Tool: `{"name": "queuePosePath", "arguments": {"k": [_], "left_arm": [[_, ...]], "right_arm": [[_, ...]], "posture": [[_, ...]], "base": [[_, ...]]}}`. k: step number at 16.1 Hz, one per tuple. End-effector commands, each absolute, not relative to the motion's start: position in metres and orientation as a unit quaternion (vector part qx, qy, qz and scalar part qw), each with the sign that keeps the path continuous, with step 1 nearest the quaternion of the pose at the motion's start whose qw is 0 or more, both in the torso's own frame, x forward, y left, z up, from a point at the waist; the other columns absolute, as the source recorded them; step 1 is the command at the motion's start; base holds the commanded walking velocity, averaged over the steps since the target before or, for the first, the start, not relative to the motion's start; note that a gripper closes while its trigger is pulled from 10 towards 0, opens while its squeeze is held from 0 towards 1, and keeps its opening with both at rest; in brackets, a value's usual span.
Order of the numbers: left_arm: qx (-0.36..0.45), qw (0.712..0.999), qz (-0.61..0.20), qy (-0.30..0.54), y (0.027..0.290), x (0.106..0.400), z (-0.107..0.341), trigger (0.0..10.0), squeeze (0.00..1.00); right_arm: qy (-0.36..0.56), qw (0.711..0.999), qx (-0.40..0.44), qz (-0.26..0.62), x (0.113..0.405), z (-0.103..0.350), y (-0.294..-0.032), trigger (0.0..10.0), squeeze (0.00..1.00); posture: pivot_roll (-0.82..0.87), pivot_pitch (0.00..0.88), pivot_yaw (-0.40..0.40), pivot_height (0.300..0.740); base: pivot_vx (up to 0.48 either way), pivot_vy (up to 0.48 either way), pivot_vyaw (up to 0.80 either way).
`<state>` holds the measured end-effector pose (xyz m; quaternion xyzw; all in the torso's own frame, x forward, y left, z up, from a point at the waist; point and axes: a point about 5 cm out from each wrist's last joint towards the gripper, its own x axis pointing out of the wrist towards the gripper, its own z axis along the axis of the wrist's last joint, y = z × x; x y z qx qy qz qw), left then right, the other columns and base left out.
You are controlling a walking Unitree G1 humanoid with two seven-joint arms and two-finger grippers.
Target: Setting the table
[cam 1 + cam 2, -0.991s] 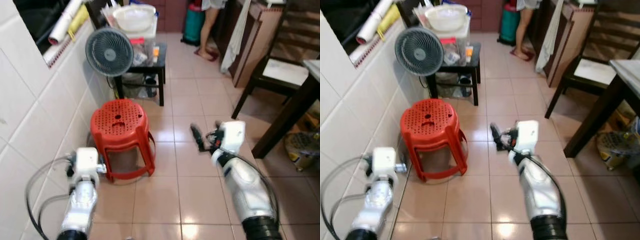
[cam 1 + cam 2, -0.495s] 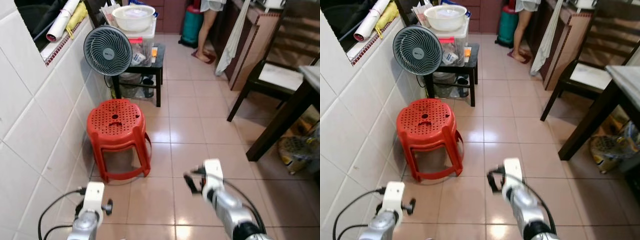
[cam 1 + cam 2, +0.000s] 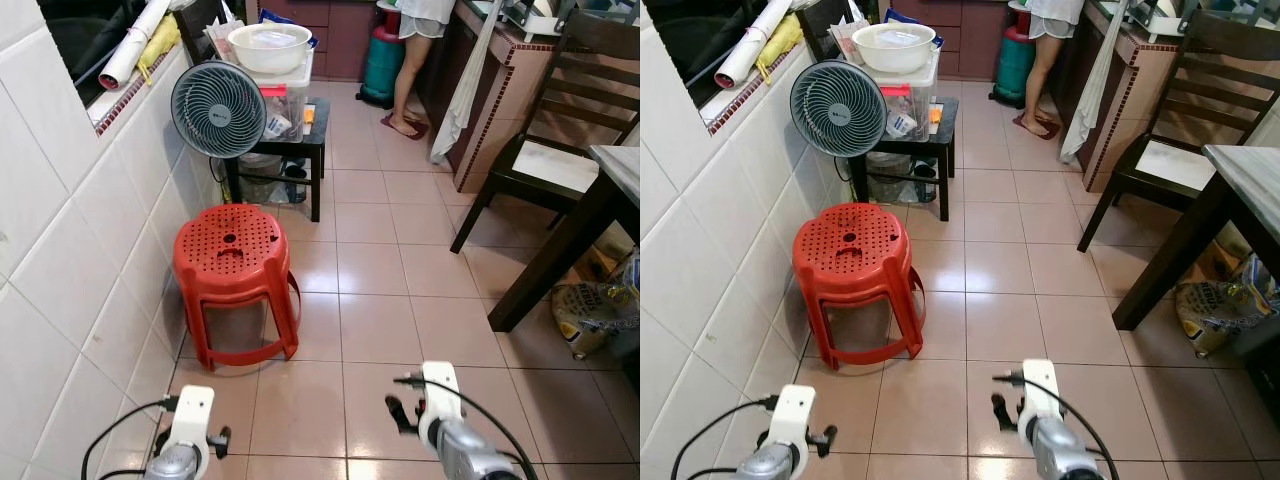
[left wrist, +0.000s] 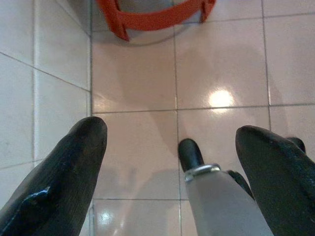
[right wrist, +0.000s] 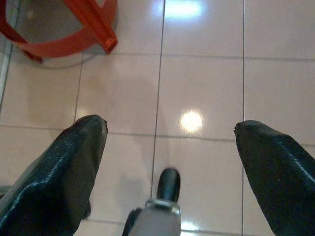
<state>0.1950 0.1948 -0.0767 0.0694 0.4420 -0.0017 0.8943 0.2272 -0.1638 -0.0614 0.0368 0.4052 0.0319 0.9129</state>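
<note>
While both arms hang low over the tiled floor point(image 3: 370, 320), I see the left end effector point(image 4: 172, 162) and right end effector point(image 5: 170, 157) spread apart, empty. A grey-topped table stands at right, well apart from the red stool point(image 3: 232, 250).

stool point(image 3: 232, 262): bright red plastic, its seat dotted with small round holes
floor point(image 3: 380, 320): glossy pale pink tiles with thin grey grout lines
wall point(image 3: 70, 260): white tiles
fan point(image 3: 217, 96): grey grille, grey hub
bowl point(image 3: 268, 46): white
side table point(image 3: 312, 125): black
chair point(image 3: 560, 140): dark brown wood, pale seat
fingers point(image 5: 54, 177): black
</note>
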Motion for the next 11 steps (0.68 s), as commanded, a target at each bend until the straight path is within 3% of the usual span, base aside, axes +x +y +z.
{"name": "queuePosePath", "arguments": {"k": [1, 11], "left_arm": [[0.076, 0.888, -0.015, 0.454, 0.1928, 0.1895, -0.0801, 10.0, 0.00], [0.111, 0.871, -0.043, 0.477, 0.1885, 0.1814, -0.0853, 10.0, 0.00]], "right_arm": [[0.409, 0.911, 0.047, 0.014, 0.2245, -0.0631, -0.1677, 10.0, 0.00], [0.413, 0.909, 0.063, -0.007, 0.2187, -0.0666, -0.1696, 10.0, 0.00]], "posture": [[-0.11, 0.038, -0.009, 0.740], [-0.14, 0.048, 0.047, 0.740]], "base": [[0.000, 0.000, 0.00], [0.000, 0.000, 0.00]]}}
